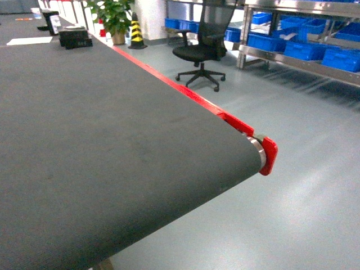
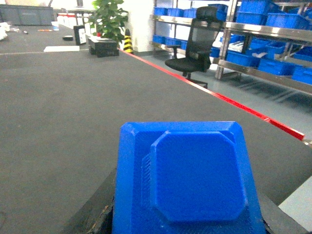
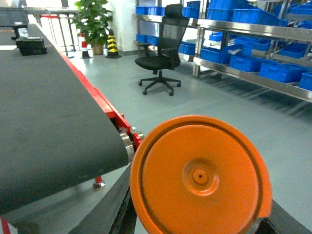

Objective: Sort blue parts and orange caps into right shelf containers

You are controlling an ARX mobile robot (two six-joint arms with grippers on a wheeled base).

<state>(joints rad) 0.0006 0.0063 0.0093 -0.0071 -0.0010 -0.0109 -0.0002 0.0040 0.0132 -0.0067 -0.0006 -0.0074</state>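
In the left wrist view a bright-blue part [image 2: 195, 180], a square block with a raised octagonal face, fills the space between the dark fingers [image 2: 95, 214] of my left gripper [image 2: 187, 222], which is shut on it above the dark belt [image 2: 58, 112]. In the right wrist view a round orange cap [image 3: 200, 175] sits between the black fingers [image 3: 105, 212] of my right gripper [image 3: 200, 222], which is shut on it beyond the belt's end, over the floor. Blue shelf containers [image 1: 304, 50] [image 2: 278, 66] [image 3: 278, 70] line the steel rack at the far right. Neither gripper shows in the head view.
The dark conveyor belt [image 1: 101, 140] has a red side rail [image 1: 185, 93] and ends at a roller [image 1: 260, 152]. A black office chair [image 1: 202, 50] stands on the grey floor before the rack. A potted plant [image 1: 115, 17], a striped cone [image 1: 135, 31] and a black box [image 1: 75, 38] are far back.
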